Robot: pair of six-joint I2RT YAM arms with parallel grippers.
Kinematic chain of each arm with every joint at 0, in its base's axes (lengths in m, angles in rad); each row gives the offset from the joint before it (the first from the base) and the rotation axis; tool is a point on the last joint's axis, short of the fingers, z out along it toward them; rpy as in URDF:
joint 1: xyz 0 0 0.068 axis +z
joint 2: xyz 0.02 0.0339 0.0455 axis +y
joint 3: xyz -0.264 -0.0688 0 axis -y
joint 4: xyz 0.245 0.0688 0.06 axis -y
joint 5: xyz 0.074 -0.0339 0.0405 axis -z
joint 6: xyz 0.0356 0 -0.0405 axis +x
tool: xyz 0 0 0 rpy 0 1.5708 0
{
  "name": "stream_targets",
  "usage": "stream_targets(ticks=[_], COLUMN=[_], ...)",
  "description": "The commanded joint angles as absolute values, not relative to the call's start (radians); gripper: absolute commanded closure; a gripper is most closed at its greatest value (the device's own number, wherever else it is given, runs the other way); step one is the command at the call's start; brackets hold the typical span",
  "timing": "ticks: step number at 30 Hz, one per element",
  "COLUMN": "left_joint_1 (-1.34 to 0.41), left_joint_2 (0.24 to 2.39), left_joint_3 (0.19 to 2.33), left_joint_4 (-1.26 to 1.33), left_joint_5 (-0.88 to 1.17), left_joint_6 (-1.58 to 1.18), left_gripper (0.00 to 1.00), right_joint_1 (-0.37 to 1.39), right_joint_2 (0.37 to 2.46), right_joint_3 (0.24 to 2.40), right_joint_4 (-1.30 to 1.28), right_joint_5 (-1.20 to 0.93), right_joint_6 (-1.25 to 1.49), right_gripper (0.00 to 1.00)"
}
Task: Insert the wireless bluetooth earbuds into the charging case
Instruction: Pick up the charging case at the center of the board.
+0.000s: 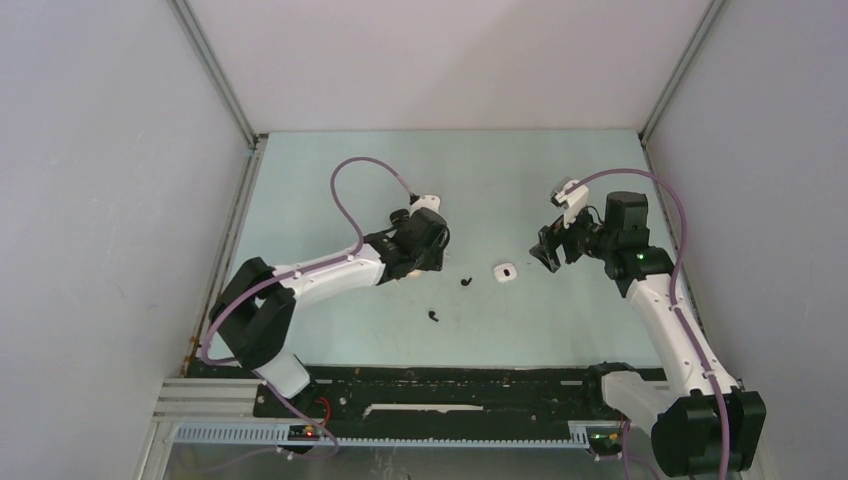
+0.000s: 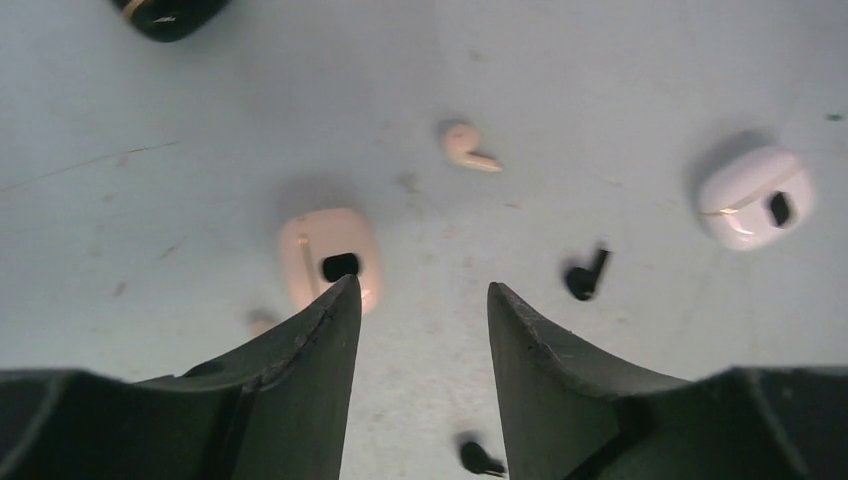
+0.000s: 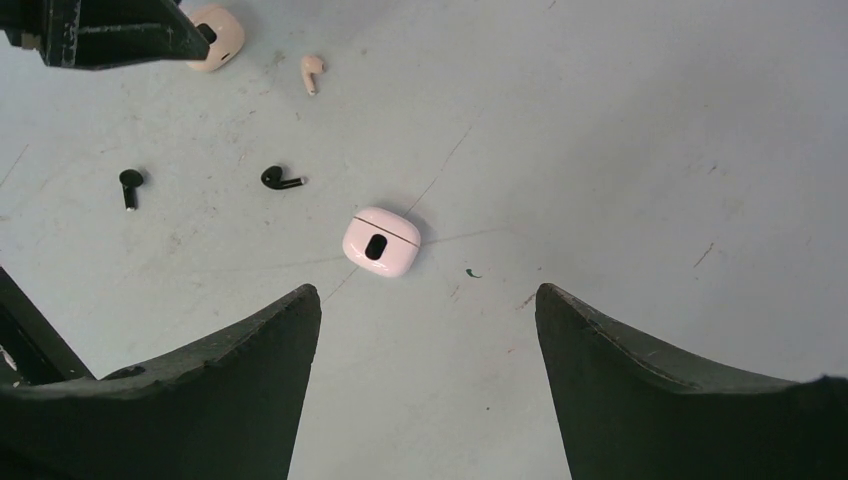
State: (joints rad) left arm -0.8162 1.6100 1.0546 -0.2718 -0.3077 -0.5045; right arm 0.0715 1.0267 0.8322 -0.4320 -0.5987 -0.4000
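Observation:
Two black earbuds [image 1: 466, 282] [image 1: 433, 316] lie mid-table; they also show in the left wrist view [image 2: 587, 275] [image 2: 480, 460] and the right wrist view [image 3: 280, 180] [image 3: 130, 185]. A pale earbud [image 2: 465, 145] [image 3: 312, 72] lies apart from them. A peach case [image 2: 330, 255], closed, lies just past my left gripper [image 2: 420, 300] [image 1: 412, 262], which is open and empty above it. A white case [image 1: 505, 271] [image 2: 755, 195] [image 3: 381, 241], closed, lies ahead of my right gripper [image 3: 428, 300] [image 1: 548, 255], which is open and empty.
A dark case [image 2: 170, 12] lies at the top left edge of the left wrist view. Something small and pale [image 2: 262, 322] peeks out beside the left finger. Grey walls enclose the table on three sides.

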Motion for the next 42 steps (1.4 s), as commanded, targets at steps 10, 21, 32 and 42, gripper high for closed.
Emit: stream_targets(ticks=[10,21,32,42], left_joint_1=[-0.757,-0.746,-0.740,-0.734], left_joint_2=[1.712,1.781,1.851,1.835], left_joint_3=[1.058,1.052,1.100,1.100], left_joint_4=[-0.377,-0.350,-0.363,-0.361], left_joint_5=[-0.444,-0.365,-0.340,-0.322], left_joint_6=[-0.503,-0.504,-0.466,-0.457], left_gripper=[0.42,0.45,0.48,0.62], right_joint_1=[0.077,0.076,0.073,0.069], right_joint_2=[1.034,1.036,1.039,1.044], right_joint_3=[0.834,0.834,0.834,0.834], right_joint_4=[-0.429,-0.435,-0.443,-0.448], right_joint_5=[-0.620,-0.624,-0.630,-0.638], right_joint_6=[-0.419,-0.423,-0.429,-0.430], right_gripper=[0.19,0.19,0.19,0.19])
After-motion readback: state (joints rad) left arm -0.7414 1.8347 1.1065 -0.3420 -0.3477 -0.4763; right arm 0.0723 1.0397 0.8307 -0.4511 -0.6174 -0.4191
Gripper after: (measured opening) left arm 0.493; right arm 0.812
